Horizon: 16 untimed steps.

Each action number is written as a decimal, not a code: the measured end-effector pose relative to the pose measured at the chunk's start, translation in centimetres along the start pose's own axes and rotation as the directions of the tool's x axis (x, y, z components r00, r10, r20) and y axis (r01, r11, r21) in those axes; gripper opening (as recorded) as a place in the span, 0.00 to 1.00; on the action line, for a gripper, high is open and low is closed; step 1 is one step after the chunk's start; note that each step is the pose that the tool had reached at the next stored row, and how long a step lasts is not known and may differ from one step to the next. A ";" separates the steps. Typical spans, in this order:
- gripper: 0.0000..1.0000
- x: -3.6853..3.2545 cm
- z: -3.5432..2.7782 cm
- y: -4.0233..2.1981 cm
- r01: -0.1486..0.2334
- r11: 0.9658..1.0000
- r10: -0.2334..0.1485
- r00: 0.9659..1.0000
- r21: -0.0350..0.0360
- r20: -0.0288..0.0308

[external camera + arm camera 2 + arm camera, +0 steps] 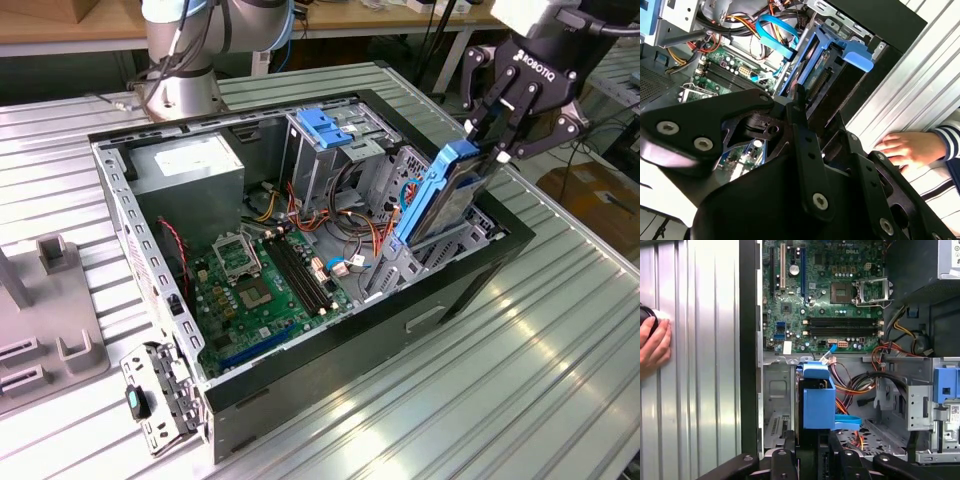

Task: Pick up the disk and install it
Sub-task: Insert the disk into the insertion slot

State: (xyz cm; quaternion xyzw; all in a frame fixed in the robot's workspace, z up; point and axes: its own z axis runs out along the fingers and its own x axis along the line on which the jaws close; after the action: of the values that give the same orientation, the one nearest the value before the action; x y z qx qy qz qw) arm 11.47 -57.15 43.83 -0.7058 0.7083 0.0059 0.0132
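fingers of the gripper are clamped narrow on the top end of the disk. it stands tilted, its lower end down in the bay at the front corner of the computer case. to seat it well, i'd say hold the blue rails square to the bay and press straight down, clear of the cables.

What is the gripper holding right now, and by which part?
The gripper holds the disk by its upper end, fingers clamped on it; the lower end slants down into the computer case.
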 end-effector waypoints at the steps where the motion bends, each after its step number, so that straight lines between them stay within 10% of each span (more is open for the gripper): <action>1: 0.35 0.01 0.24 0.00 0.001 1.000 -0.001 1.000 0.000 0.000; 16: 0.35 0.09 3.53 0.04 0.012 1.000 -0.012 1.000 0.000 0.000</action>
State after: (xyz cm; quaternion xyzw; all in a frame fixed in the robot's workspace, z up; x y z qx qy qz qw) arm 11.47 -57.15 40.29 -0.7099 0.7042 0.0059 0.0131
